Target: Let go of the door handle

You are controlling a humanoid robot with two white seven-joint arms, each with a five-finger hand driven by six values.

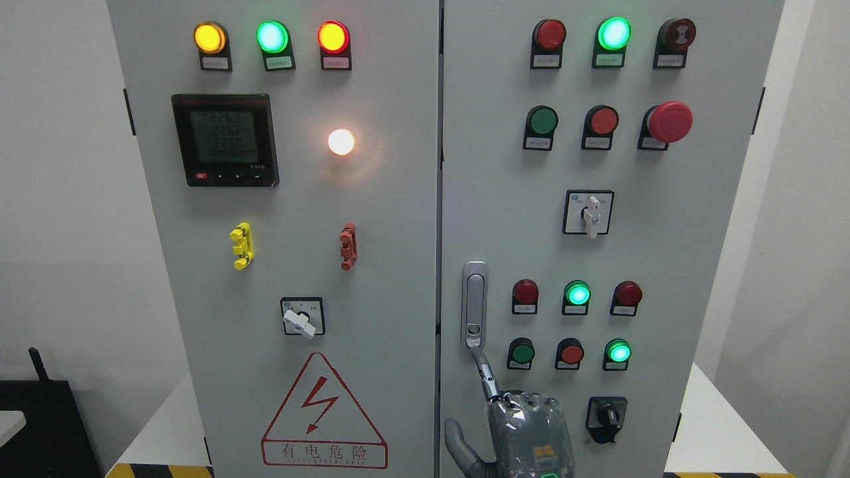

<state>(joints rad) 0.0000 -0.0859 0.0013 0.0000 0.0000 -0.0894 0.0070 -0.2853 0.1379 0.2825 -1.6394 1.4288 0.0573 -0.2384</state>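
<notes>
Head view, entries taken from left to right.

1. Left door (292,199) of the grey cabinet: carried a digital meter (224,139), a yellow clip (241,245), a red clip (348,246) and a warning triangle (323,415). No robot hand was on it, and the left arm did not show.

2. Right door (505,199): appeared shut, flush with the left door at the centre seam.

3. Door handle (474,304): a silver swing handle set just right of the seam, at the door's lower half. Its long axis ran vertical, and it lay flat in its housing.

4. Right hand (524,428): entered from the bottom edge, right of the middle, back of the hand toward the camera.
   - The handle lay above it and slightly to the left.
   - Its index finger (485,375) was stretched up and leftward, the tip at the handle's lower end, probably touching, though the view was too small to be sure.
   - The thumb (458,445) stood out to the left.
   - Nothing was gripped and no fingers wrapped the handle.
   - Judgement: the releasing press on the handle's lower end remained.

5. Black rotary switch (606,418): sat just right of the hand, apart from it.
</notes>
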